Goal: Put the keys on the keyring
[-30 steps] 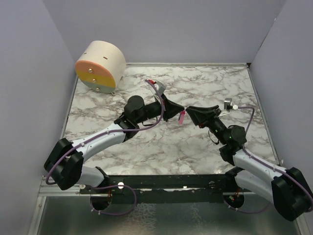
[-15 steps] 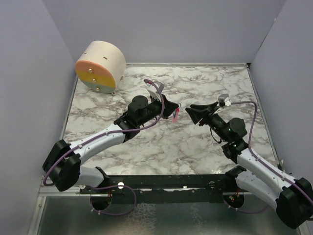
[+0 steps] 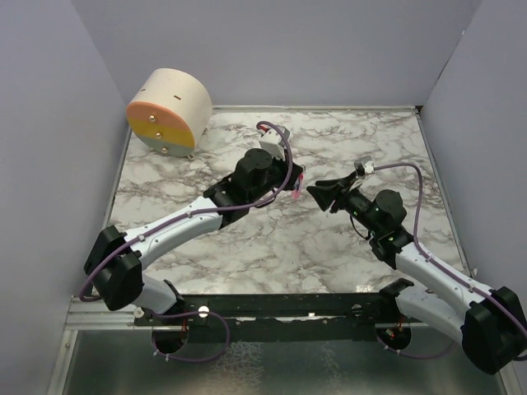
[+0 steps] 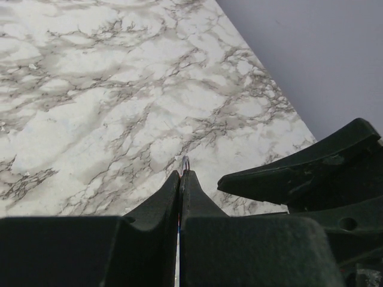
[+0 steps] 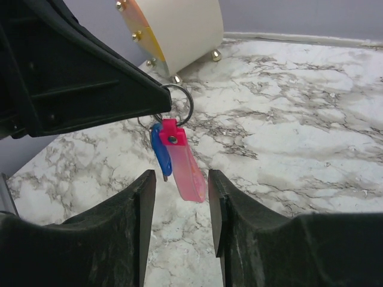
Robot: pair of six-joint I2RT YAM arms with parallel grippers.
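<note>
Left gripper [image 4: 181, 174] clamped on the keyring [image 5: 159, 149]; right gripper [image 5: 181, 179] spread, just short of the dangling key [image 5: 188, 170]; withdraw straight back, avoiding snags.

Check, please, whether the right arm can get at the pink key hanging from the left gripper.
Probably yes: the right gripper is open and the pink key dangles just ahead of it, nothing between.

Even, diffuse light; faint shadows
</note>
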